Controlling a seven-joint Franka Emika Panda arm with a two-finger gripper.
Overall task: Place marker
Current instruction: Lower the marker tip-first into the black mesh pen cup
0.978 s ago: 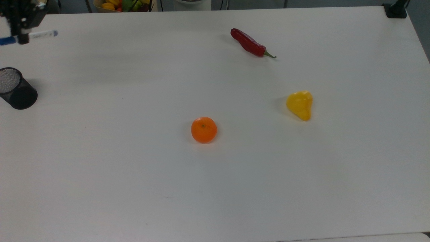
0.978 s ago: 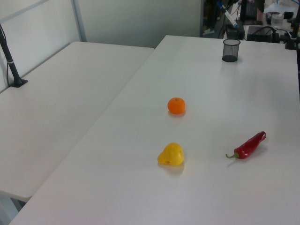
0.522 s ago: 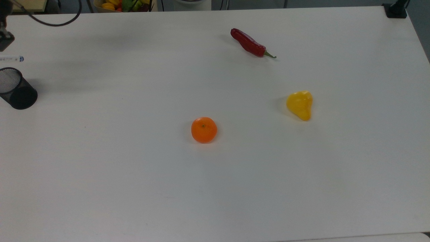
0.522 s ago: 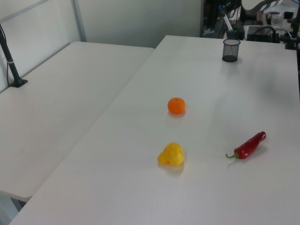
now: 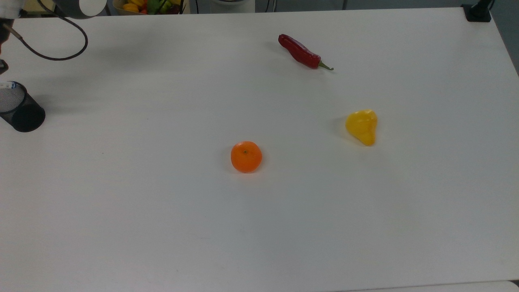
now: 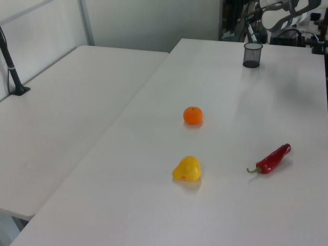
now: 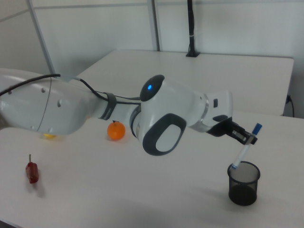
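A wide white desk (image 5: 259, 227) fills the scene, with pale partition walls behind it in the right view. My claw (image 7: 246, 137) reaches out over the desk's far corner, its fingers closed around the upper part of the marker (image 7: 244, 150), just below the blue cap. The marker hangs tilted, its lower blue tip at the rim of the black mesh cup (image 7: 243, 183) and just inside its mouth. In the top view the cup (image 5: 18, 111) sits at the top view's left edge, with the marker's tip (image 5: 9, 85) showing above its rim.

I judge this to be the placing step, nearly done. The next move calls for lowering a little and opening my fingers so the marker drops in.

Well apart lie an orange (image 5: 246, 156), a yellow pepper (image 5: 362, 126) and a red chilli (image 5: 302, 52).
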